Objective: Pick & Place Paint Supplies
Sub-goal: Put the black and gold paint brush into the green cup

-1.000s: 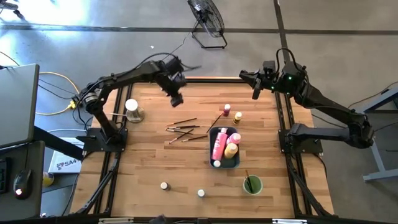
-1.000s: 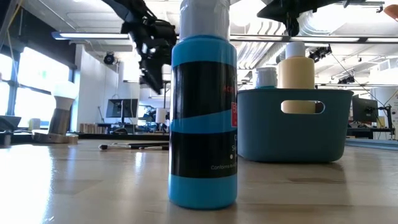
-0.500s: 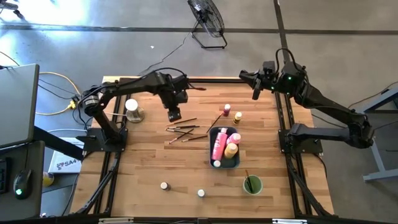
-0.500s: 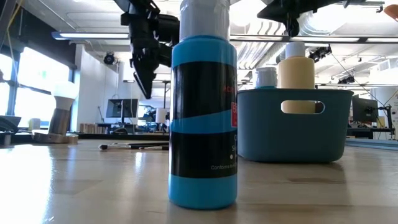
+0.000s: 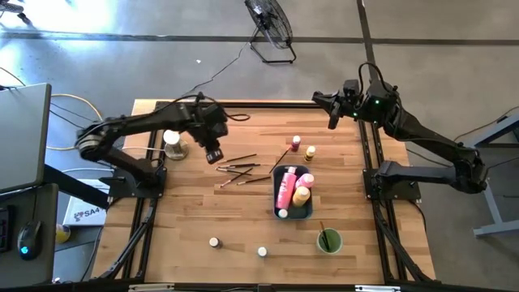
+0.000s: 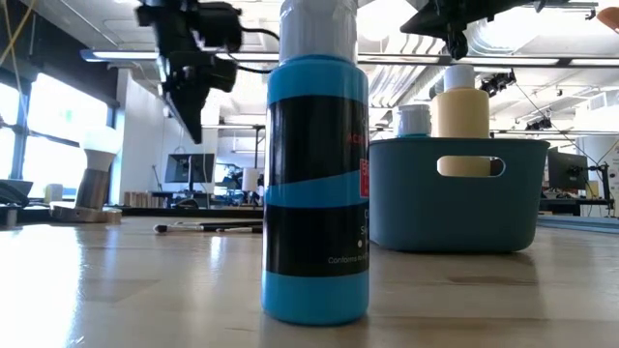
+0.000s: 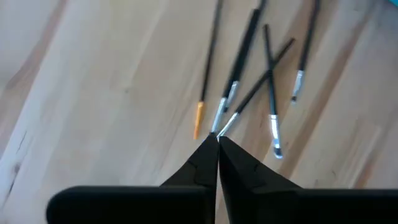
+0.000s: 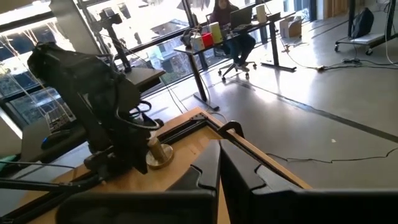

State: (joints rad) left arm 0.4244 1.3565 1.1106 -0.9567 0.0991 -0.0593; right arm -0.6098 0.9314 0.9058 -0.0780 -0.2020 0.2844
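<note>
I read this as the start of a brush pick. In the high view the left gripper point(image 5: 214, 154) sits left of centre, just to the left of the scattered paintbrushes point(image 5: 241, 169), which lie loose on the table point(image 5: 186, 219) between that gripper and the blue-grey tray point(image 5: 309, 212) at centre right. The left wrist view shows its fingers point(image 7: 239, 177) pinched tight together with nothing between them, the tips hanging over the bristle ends of the brushes point(image 7: 249, 74). So that hand is clenched and empty.

The right gripper point(image 5: 333, 122) waits in the upper right of the high view, beyond the table's far edge, also clenched and empty.

The tray already holds the pink bottle point(image 5: 285, 191) and the yellow bottle point(image 5: 301, 195). 1 brush stands in the green cup point(image 5: 328, 241) at lower right, which I take to be where the rest belong. 2 small jars point(image 5: 214, 242) sit in the lower middle, and 2 more small items point(image 5: 296, 144) lie above the tray.

Next, I judge I must spread the left fingers again, drop over 1 handle only, and close across its width; the crossed brushes make a double pick likely.

Against the high view 1 second earlier, the left arm has swung from above the table's far edge down and leftward, and its fingers have gone from parted to pinched. The right arm and every supply stay put.
</note>
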